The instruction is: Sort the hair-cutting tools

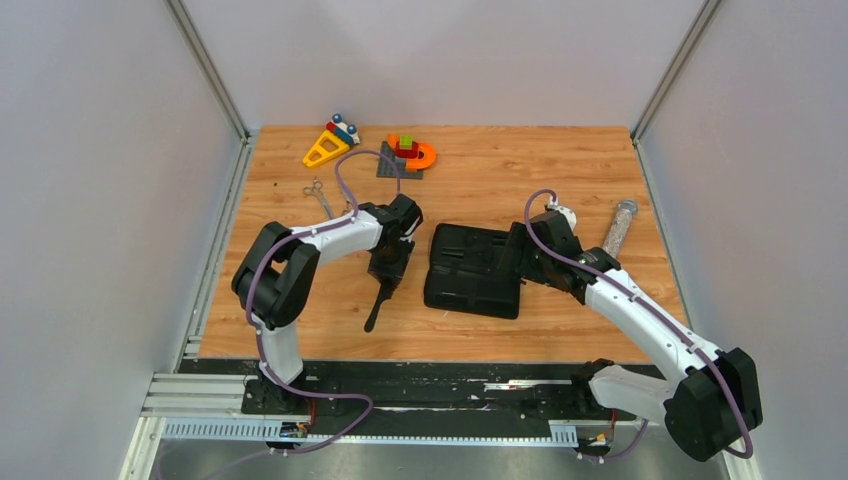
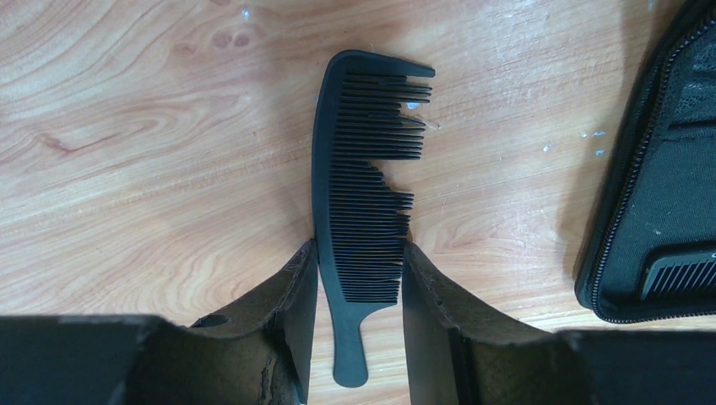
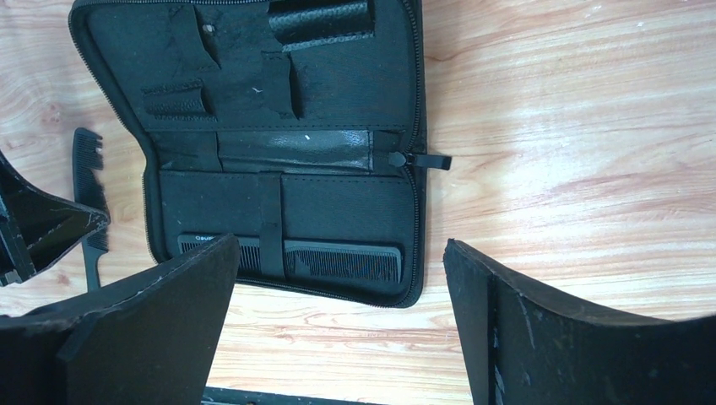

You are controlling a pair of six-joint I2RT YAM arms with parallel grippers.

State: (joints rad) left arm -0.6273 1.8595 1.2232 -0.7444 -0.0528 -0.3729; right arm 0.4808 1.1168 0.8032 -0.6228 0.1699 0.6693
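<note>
The black comb (image 2: 363, 186) lies flat on the wooden table, its handle pointing toward the near edge; it also shows in the top view (image 1: 378, 305) and the right wrist view (image 3: 89, 181). My left gripper (image 2: 359, 249) is shut on the comb, fingertips touching its spine and its tooth ends; in the top view it (image 1: 388, 270) sits over the comb's toothed end. Slim silver scissors (image 1: 320, 195) lie at the back left; a second pair shows partly behind my left arm. My right gripper (image 3: 342, 245) is open and empty over the right edge of the open black case (image 3: 338, 202).
The open zip case (image 1: 472, 270) lies mid-table, with another comb (image 3: 338, 261) strapped in it. Colourful toy blocks (image 1: 330, 145) (image 1: 410, 152) sit at the back. A clear glittery tube (image 1: 620, 225) lies right. Grey walls enclose the table.
</note>
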